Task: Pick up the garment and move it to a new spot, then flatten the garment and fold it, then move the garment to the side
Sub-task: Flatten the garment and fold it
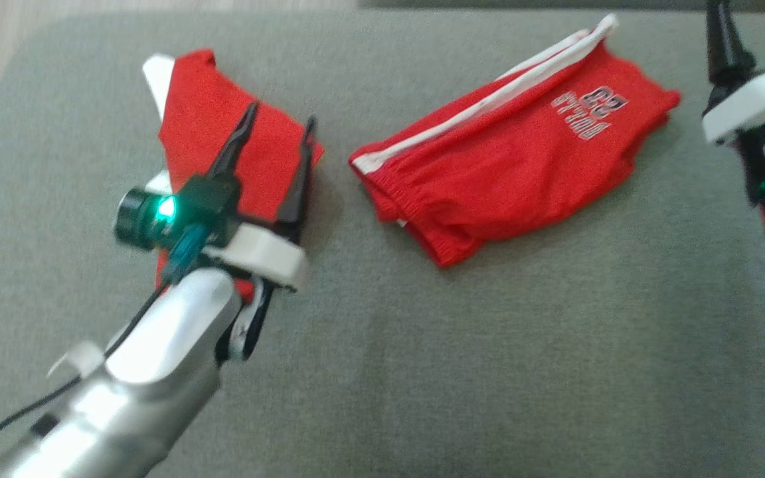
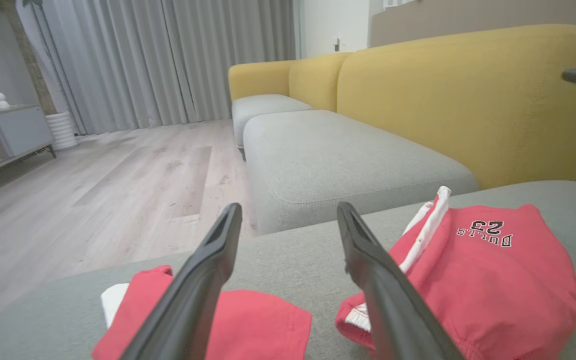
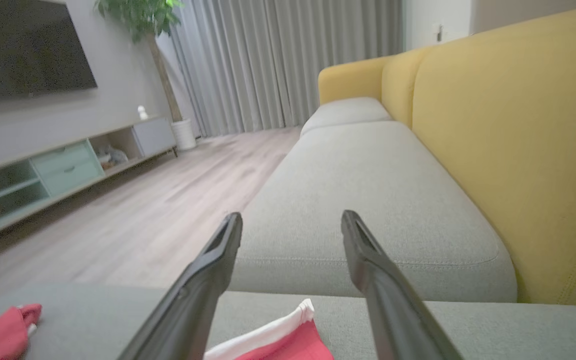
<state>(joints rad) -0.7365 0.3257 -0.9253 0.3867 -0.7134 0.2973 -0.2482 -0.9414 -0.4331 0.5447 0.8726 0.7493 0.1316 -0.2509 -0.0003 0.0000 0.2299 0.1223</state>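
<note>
Red shorts [image 1: 522, 153] (folded) on grey cushion [image 1: 422, 372]

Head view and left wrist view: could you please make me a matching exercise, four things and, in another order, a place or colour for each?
1. left end effector
2. printed shorts
3. sofa back
4. seat cushion

A. yellow
B. grey
C. over the small red garment
D. red with a white stripe

Pairs: 1-C, 2-D, 3-A, 4-B
</note>
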